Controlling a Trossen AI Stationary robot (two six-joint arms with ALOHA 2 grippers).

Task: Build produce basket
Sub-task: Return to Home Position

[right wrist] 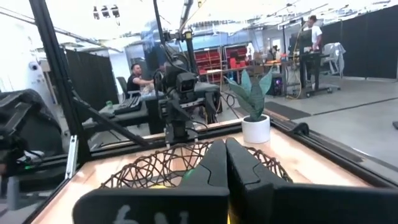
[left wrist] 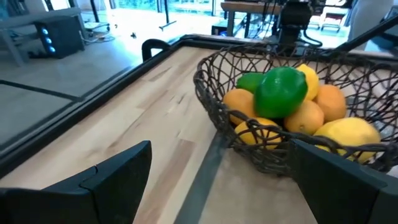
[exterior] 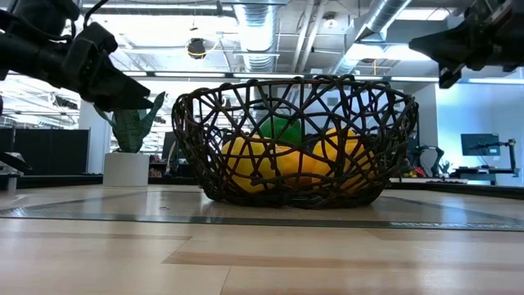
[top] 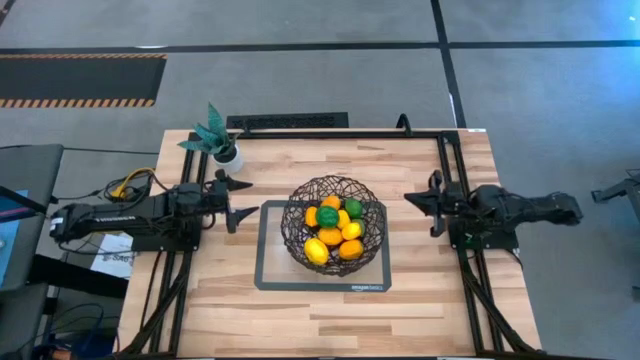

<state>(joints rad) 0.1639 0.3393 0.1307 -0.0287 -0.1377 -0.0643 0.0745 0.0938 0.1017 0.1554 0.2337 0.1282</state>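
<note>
Reading print comes first: the flat grey-framed rectangular mat (top: pixel 270 276) carries a short line of pale writing on its 6 o'clock edge, and the left arm has white lettering (top: pixel 114 210) along its side. Both are too small for me to make out.

The round dark brown open-weave wire basket (top: pixel 291 216) sits on that mat at the middle of the light wooden table (top: pixel 200 300). Its rim is wide, and the strands cross loosely enough that I see colour through the wall in the low view. Inside is a heap of small orange, yellow and green fruits (top: pixel 333 233). One glossy green fruit sits on top, with oranges around it and lemon-yellow ones towards 6 o'clock.

The left gripper (top: pixel 252 197) is at 9 o'clock of the basket, clear of it, fingers spread wide and empty. The right gripper (top: pixel 412 201) is at 3 o'clock, also clear, its fingers pressed together with nothing between them.

A teal-leaved plant in a white pot (top: pixel 216 141) stands at 10 o'clock.
</note>
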